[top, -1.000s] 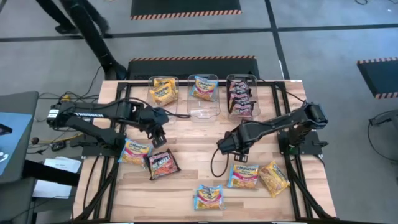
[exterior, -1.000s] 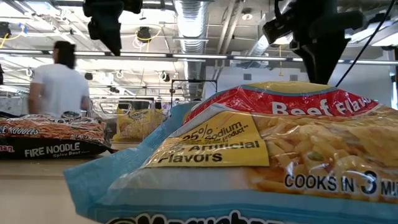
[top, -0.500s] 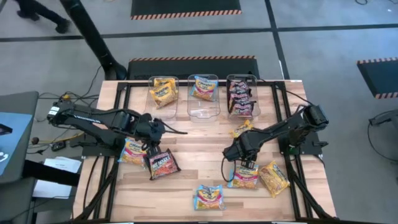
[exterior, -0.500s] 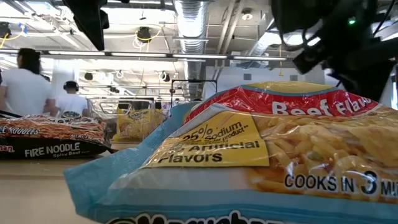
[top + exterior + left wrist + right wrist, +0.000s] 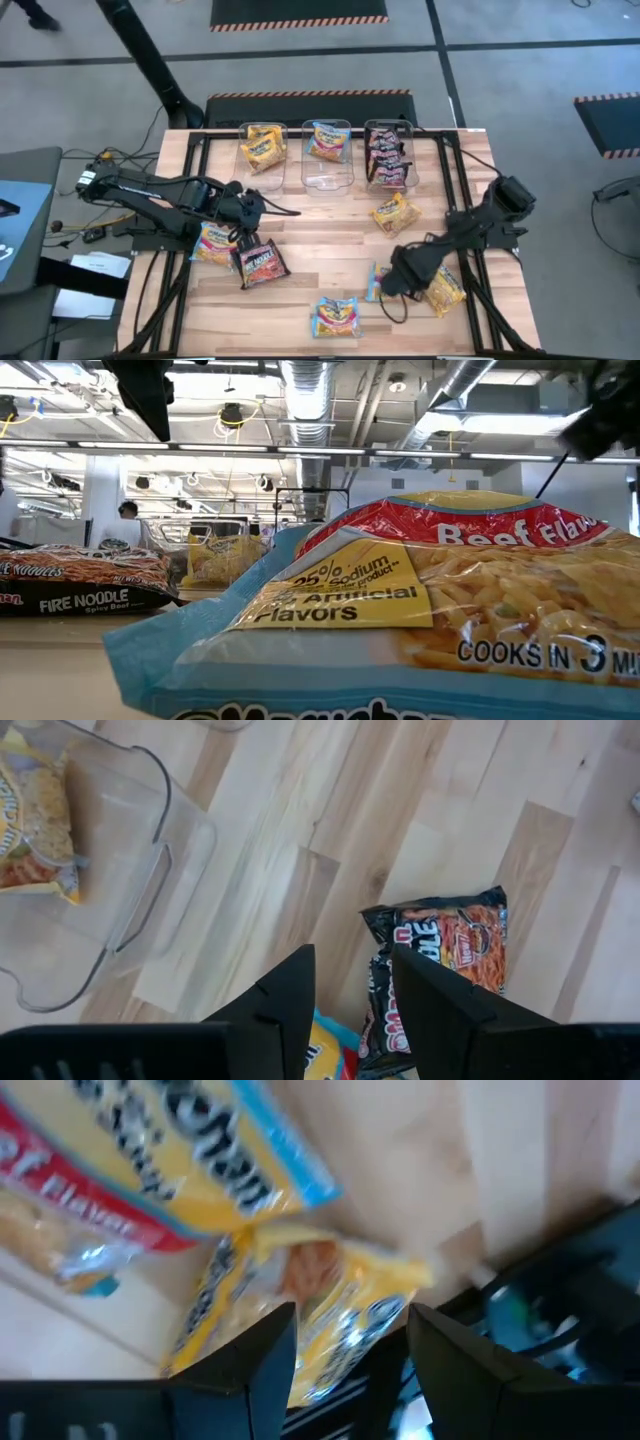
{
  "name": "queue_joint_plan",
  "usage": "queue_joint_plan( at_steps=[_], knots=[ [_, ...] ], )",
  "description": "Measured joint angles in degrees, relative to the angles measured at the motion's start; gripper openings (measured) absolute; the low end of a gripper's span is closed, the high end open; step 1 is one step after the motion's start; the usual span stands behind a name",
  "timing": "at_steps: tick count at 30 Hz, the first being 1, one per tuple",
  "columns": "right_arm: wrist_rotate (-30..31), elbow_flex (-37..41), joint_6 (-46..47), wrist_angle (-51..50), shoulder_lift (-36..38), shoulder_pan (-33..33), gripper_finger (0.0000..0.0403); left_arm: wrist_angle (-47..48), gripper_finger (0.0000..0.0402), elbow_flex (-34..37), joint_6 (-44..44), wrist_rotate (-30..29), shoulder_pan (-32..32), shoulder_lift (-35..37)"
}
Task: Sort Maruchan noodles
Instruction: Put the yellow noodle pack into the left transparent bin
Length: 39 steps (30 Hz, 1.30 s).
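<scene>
Three bins stand in a row at the far edge of the desk (image 5: 300, 215): the left bin (image 5: 262, 150), the middle bin (image 5: 328, 155) and the right bin (image 5: 389, 153), each with packets inside. In front of the right bin lies one packet (image 5: 396, 214). At the left side two packets (image 5: 240, 253) lie touching, under the left pincer (image 5: 246, 236). Near the front edge lies a single packet (image 5: 337, 316). At the right, two packets (image 5: 438, 286) lie together beside the right pincer (image 5: 394, 287).
</scene>
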<state>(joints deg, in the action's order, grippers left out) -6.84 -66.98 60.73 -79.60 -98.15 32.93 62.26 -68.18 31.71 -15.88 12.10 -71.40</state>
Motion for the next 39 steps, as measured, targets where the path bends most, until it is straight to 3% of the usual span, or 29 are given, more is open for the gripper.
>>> queue_joint_plan(
  at_steps=[10,22,35,39],
  knots=[
    [-3.7,0.0,15.8,4.8,0.0,9.8,0.0217,0.0,0.0123,0.0,2.0,0.0,0.0,0.0],
    [-3.3,1.7,30.8,10.1,0.1,17.8,0.0217,0.0,0.0123,0.0,2.0,0.1,0.0,0.0],
    [-2.9,10.2,35.2,21.7,0.5,18.7,0.0216,0.0,0.0123,0.0,2.0,0.1,0.0,0.0],
    [-2.9,10.3,36.3,21.9,0.4,18.5,0.0197,0.0,0.0123,0.0,2.0,0.1,0.0,0.0]
  ],
)
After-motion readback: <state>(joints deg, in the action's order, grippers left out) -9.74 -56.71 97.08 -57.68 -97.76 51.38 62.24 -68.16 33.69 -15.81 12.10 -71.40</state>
